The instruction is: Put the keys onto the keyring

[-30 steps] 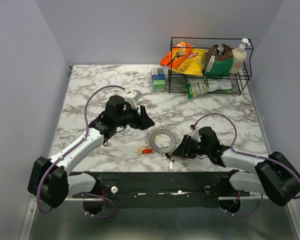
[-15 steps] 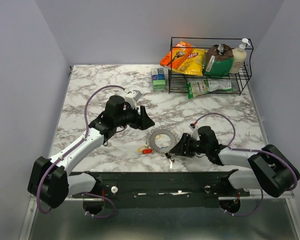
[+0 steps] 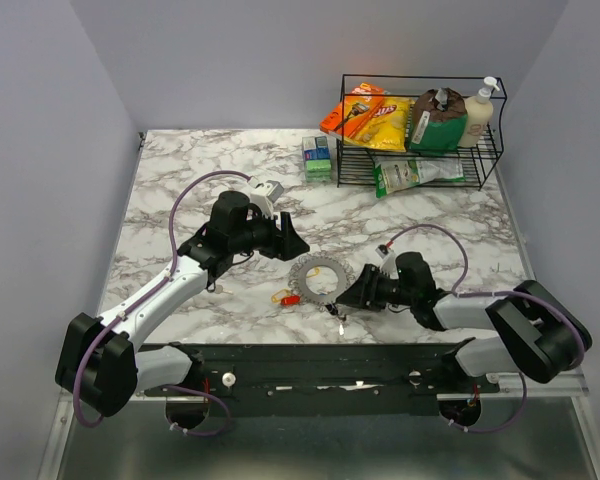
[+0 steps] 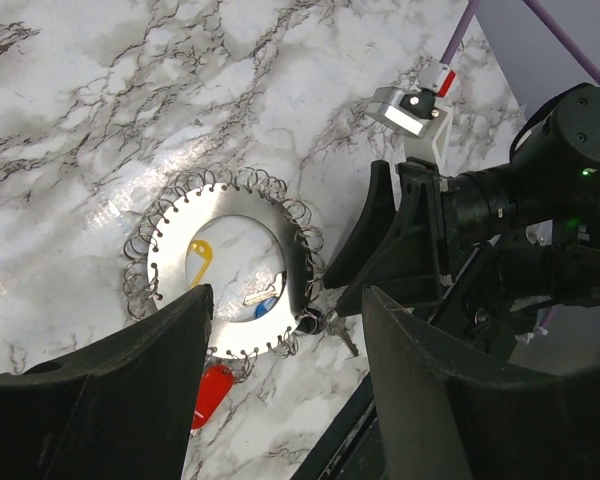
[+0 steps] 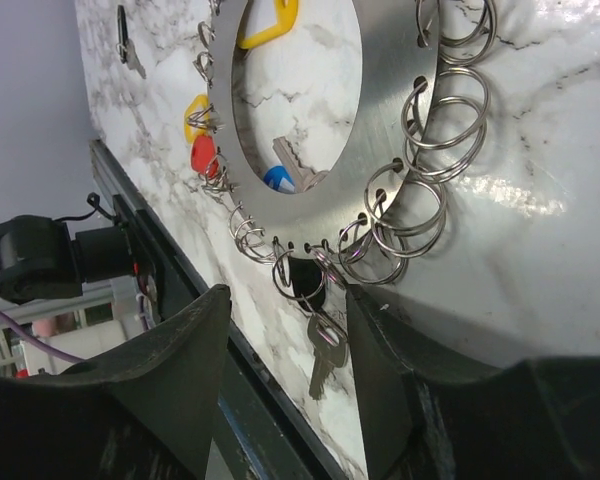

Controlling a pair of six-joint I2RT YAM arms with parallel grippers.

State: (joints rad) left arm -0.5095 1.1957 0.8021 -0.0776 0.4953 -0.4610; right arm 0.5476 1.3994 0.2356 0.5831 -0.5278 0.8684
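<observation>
The keyring (image 3: 317, 277) is a flat silver ring plate with several small wire split rings around its rim, lying flat on the marble. A red-headed key (image 3: 293, 300) and a yellow-headed one (image 3: 280, 294) lie at its near left. A silver key with a black head (image 5: 323, 360) hangs from a split ring at the near edge. Yellow (image 4: 200, 255) and blue (image 4: 267, 305) key heads lie inside the hole. My right gripper (image 5: 290, 330) is open, low at the ring's near right edge (image 3: 348, 296), with the silver key between its fingers. My left gripper (image 3: 292, 240) is open above the ring's far left.
A black wire rack (image 3: 420, 125) with snack bags and a pump bottle stands at the back right. A small green box (image 3: 318, 158) sits left of it. The black mounting rail (image 3: 320, 362) runs along the near table edge, close to the hanging key.
My right arm has crept left, bringing its open fingers closer to the ring's near edge. The left arm has not visibly moved; the ring has shifted slightly left.
</observation>
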